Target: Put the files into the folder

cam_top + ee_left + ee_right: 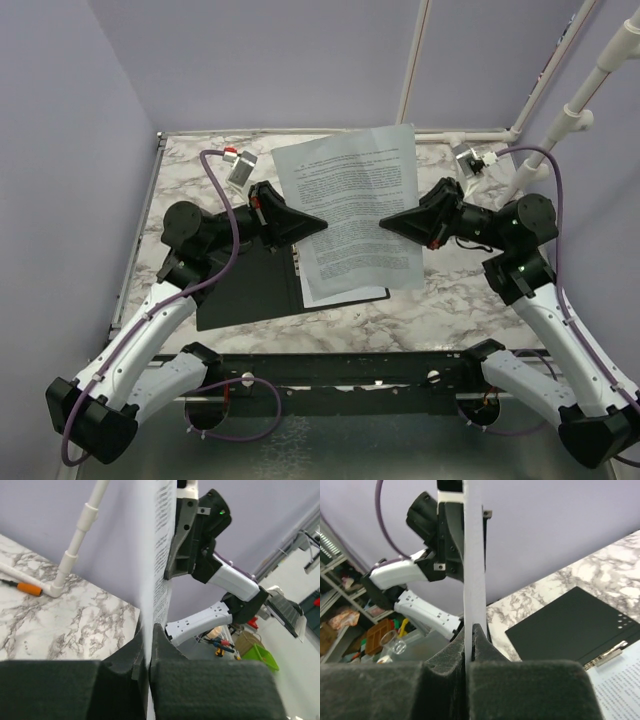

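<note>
Thin, floppy white printed sheet [350, 190] pinched at opposite edges by left hand [318, 224] and right hand [386, 222], raised over marbled bench [450, 300]. Second sheet [345, 288] flat on open rectangular folder [240, 290], matte black face.

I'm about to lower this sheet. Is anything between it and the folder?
Nothing blocking shows. The sheet, pinched by the left gripper and right gripper, hangs over the folder; only the other sheet lies there, beside the clip.

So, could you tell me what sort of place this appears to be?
Probably a robotics lab workcell: a marble-patterned table walled by lavender panels and a white pipe frame, with cluttered shelves beyond.
</note>
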Controlling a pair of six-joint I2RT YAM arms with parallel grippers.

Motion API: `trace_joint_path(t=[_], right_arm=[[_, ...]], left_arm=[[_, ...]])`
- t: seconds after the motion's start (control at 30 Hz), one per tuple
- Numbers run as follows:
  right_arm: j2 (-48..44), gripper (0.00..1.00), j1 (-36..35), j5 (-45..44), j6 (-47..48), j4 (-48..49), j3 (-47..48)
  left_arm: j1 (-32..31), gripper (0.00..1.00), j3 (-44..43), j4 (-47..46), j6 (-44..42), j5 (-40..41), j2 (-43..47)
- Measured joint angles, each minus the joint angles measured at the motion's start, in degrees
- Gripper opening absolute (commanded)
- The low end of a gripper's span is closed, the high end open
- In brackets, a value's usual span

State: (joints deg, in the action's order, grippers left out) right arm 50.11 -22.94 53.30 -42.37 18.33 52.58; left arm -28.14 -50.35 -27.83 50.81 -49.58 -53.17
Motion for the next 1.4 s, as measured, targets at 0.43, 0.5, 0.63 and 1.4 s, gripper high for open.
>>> trace_joint_path(t=[0.43, 0.5, 0.63, 1.4], right_arm=[[8.94, 0.01, 0.00, -12.74, 11.45, -22.49, 9.66], [11.21, 0.01, 0.00, -14.14, 12.48, -25.38, 10.58], [14.99, 0.01, 0.00, -16.02, 13.64, -29.35, 11.65], [32.89, 0.01, 0.00, -15.87, 5.77, -27.23, 12.02]], left_arm=[[0.00, 0.75, -2.99, 30.36, -15.32, 23.43, 1.03], [0.00, 0.82, -4.24, 34.49, -17.25, 27.87, 1.16], [0.00, 0.99, -7.06, 41.97, -19.78, 37.38, 1.16], [1.09, 0.99, 4.17, 57.02, -13.75, 65.55, -7.32]])
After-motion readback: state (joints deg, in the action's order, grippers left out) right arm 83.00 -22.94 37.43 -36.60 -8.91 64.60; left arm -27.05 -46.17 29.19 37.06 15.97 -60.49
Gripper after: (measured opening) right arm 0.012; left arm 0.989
